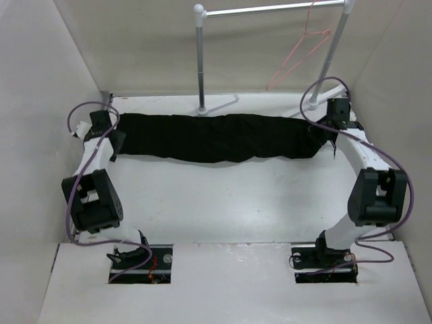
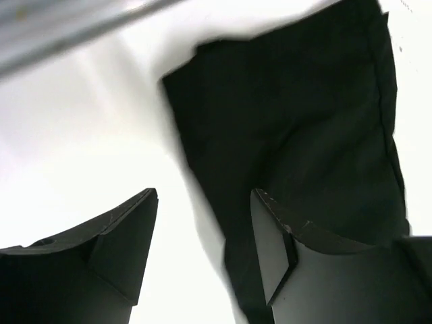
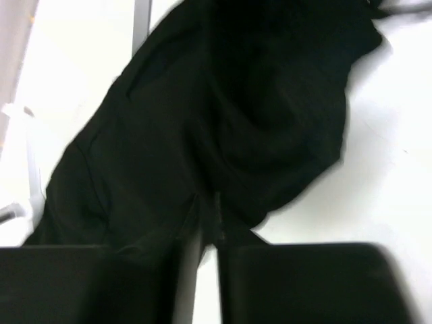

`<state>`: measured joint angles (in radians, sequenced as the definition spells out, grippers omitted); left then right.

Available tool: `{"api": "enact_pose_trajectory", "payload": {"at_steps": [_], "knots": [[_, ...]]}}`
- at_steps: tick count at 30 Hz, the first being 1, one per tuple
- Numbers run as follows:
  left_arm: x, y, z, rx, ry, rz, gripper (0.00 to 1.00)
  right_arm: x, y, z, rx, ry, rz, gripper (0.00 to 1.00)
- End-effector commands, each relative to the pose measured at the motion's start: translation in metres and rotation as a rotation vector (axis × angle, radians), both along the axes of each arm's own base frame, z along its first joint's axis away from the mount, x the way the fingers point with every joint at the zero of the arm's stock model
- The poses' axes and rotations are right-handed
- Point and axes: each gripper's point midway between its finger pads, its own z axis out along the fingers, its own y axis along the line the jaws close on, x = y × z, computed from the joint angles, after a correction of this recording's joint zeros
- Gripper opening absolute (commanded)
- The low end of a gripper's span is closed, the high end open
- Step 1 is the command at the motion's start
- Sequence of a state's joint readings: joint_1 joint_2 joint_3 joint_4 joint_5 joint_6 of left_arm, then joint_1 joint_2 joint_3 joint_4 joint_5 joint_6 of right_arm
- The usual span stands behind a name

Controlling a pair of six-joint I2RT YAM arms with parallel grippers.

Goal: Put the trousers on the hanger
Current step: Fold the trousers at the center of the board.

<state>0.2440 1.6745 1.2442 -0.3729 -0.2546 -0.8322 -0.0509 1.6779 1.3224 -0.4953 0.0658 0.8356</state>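
The black trousers [image 1: 223, 138] lie stretched flat in a long band across the far half of the table, from the left arm to the right arm. The pink hanger [image 1: 304, 47] hangs from the rail at the back right, clear of the cloth. My left gripper [image 1: 113, 138] is over the band's left end. In the left wrist view its fingers [image 2: 128, 229] stand wide apart, open, with the trousers' edge [image 2: 290, 121] running down beside the right finger. My right gripper [image 3: 206, 226] is at the right end, its jaws a narrow slit apart with a fold of trousers [image 3: 223, 115] at the tips.
A white rack stands at the back, with its post [image 1: 200, 61] just behind the middle of the trousers and its rail [image 1: 270, 9] above. Pale walls close in the table on the left, right and back. Purple cables [image 1: 81, 111] loop off both arms.
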Motion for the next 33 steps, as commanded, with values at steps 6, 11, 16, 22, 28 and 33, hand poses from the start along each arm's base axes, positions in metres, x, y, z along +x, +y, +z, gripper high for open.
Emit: {"api": "enact_pose_trajectory", "payload": {"at_steps": [6, 11, 16, 22, 28, 33], "knots": [[-0.016, -0.035, -0.030, -0.292, -0.221, 0.064, 0.59, -0.018, -0.019, -0.002, 0.129, -0.127, -0.106, 0.24], [-0.007, -0.028, -0.041, -0.295, -0.242, 0.103, 0.59, -0.027, -0.029, -0.017, 0.139, -0.106, -0.136, 0.49], [0.016, -0.015, -0.052, -0.298, -0.278, 0.129, 0.59, -0.037, -0.055, -0.045, 0.160, -0.068, -0.214, 0.57], [0.033, -0.011, -0.070, -0.313, -0.258, 0.149, 0.57, -0.026, -0.066, -0.066, 0.181, -0.023, -0.232, 0.63], [0.044, -0.004, -0.076, -0.302, -0.251, 0.160, 0.36, -0.005, -0.067, -0.084, 0.197, 0.021, -0.227, 0.58], [0.054, 0.001, -0.073, -0.296, -0.256, 0.157, 0.10, 0.014, -0.064, -0.088, 0.216, 0.029, -0.227, 0.24]]}}
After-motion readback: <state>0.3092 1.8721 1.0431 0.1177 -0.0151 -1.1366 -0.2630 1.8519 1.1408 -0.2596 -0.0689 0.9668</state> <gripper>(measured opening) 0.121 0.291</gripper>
